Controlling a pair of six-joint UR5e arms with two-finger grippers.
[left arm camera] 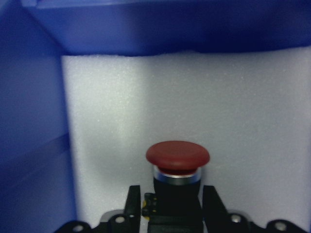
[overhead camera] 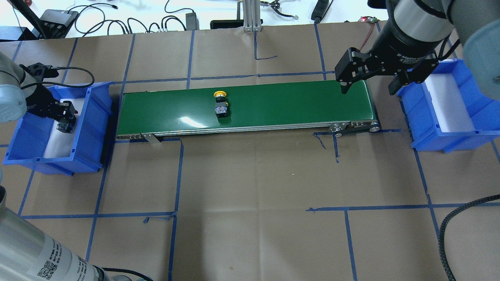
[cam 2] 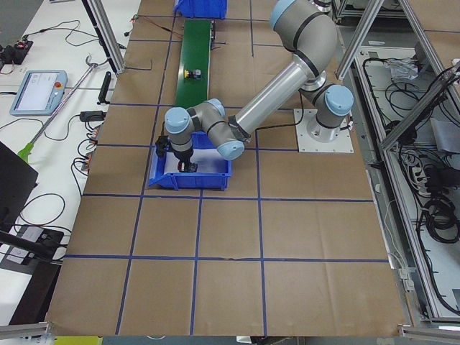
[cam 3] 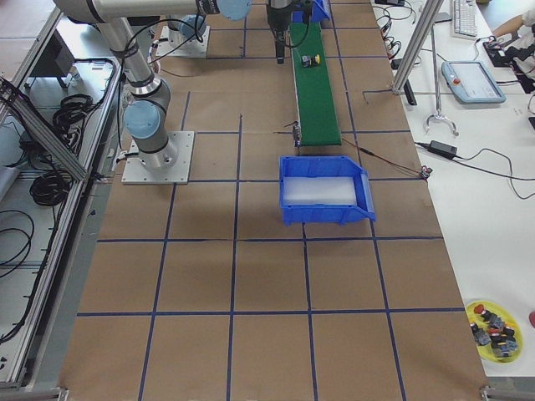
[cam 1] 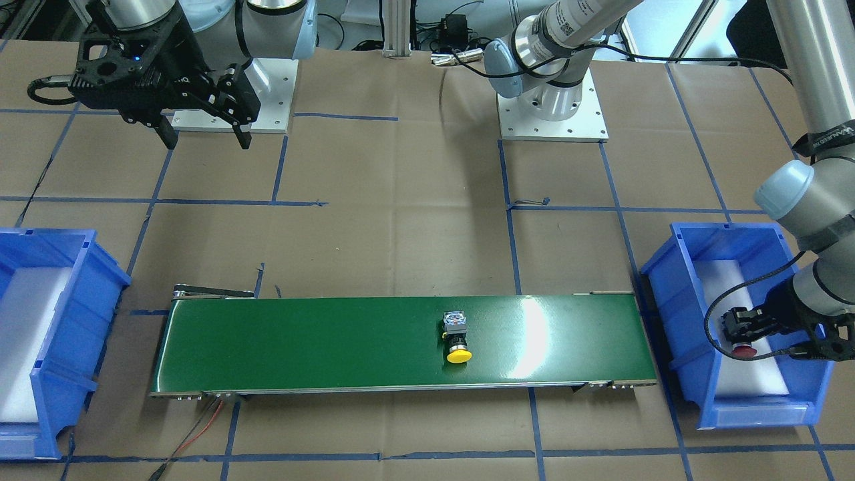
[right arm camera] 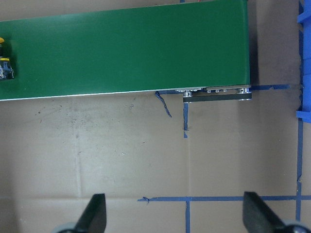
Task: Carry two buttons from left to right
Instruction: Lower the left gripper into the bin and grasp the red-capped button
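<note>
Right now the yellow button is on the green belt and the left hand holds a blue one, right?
The left hand holds a red button, not blue: see the left wrist view. The yellow button is on the green belt.

Yellow button [right arm camera: 4, 68] half outside right-wrist view

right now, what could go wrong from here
The red button sits in the left end effector inside the blue bin; lifting out, it could clip the wall. The yellow button lies on its side on the conveyor belt and might roll before the open right end effector grasps it.
</note>
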